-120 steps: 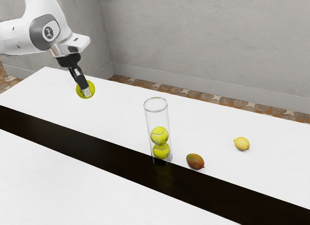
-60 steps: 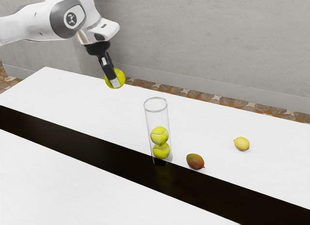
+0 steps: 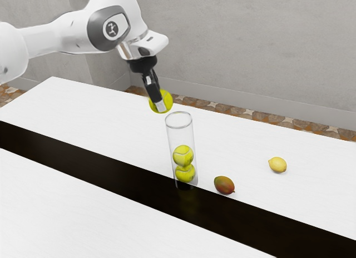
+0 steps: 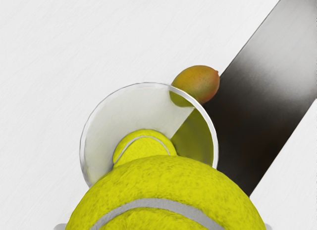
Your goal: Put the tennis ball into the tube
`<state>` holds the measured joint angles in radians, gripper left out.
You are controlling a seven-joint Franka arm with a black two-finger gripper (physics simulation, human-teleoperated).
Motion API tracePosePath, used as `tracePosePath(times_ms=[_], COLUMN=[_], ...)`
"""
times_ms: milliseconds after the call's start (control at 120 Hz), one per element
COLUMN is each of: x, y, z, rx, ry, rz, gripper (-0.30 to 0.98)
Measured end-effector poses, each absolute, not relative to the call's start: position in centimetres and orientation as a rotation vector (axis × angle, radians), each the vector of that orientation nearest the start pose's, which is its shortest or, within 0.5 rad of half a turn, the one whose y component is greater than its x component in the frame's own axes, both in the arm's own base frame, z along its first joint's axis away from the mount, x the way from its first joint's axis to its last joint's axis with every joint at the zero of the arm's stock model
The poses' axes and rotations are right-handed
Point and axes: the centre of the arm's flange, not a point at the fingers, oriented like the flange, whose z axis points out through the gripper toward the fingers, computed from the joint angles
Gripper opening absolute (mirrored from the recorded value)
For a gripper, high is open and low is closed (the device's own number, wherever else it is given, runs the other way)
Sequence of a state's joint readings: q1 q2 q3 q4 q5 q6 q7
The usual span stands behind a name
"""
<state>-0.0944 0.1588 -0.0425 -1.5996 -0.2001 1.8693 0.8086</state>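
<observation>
Right up front in the exterior view, it's the white tabletop (image 3: pixel 83 213) with a glossy dark band (image 3: pixel 111 173) cutting across it! At the band's far edge sits a mango (image 3: pixel 224 185), red-brown and green, and just beside it, towards the exterior view's left, stands the clear tube (image 3: pixel 181 137), upright, with two balls stacked inside, lower ball (image 3: pixel 185 173) under upper ball (image 3: pixel 183 155). Over to the exterior view's right, a yellow lemon (image 3: pixel 277 164) lies well apart from the tube. And here's the star: the claw (image 3: pixel 161 106), tilted, pinching the tennis ball (image 3: pixel 165 97) between its fingers, up near the tube's open rim! The wrist view has that ball covering part of the rim, with the upper ball peeking out beyond it. Farthest back, a stone-patterned floor (image 3: pixel 222 109) runs along the foot of a plain grey wall (image 3: pixel 239 46).
</observation>
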Motion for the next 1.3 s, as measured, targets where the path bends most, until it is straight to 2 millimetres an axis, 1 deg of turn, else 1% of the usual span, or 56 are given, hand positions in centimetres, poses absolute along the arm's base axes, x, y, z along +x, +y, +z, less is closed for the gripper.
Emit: tracePosePath(times_ms=[83,258,458,592,742,892,925,958,1067,1133,1200,1300], x=[62.0,62.8,63.7,63.9,64.1,64.1,64.0,63.6,61.2,59.8,58.8,58.3], y=[-10.3,-12.6,-12.8,-12.9,-13.1,-13.2,-13.1,-13.0,-11.8,-10.8,-9.6,-7.8], z=[53.9,52.6,51.4,51.6,51.2,51.2,51.5,52.3,56.8,58.6,59.8,59.9], rx=[-2.965,-2.961,-2.97,-2.966,-2.971,-2.973,-2.971,-2.967,-2.94,-2.937,-2.949,-2.984], ry=[1.429,1.468,1.452,1.443,1.441,1.439,1.432,1.423,1.358,1.287,1.204,1.081], rz=[-0.27,-0.25,-0.238,-0.254,-0.247,-0.246,-0.251,-0.261,-0.254,-0.201,-0.152,-0.082], gripper=[0.39,0.38,0.38,0.39,0.53,0.61,0.62,0.63,0.65,0.66,0.67,0.67])
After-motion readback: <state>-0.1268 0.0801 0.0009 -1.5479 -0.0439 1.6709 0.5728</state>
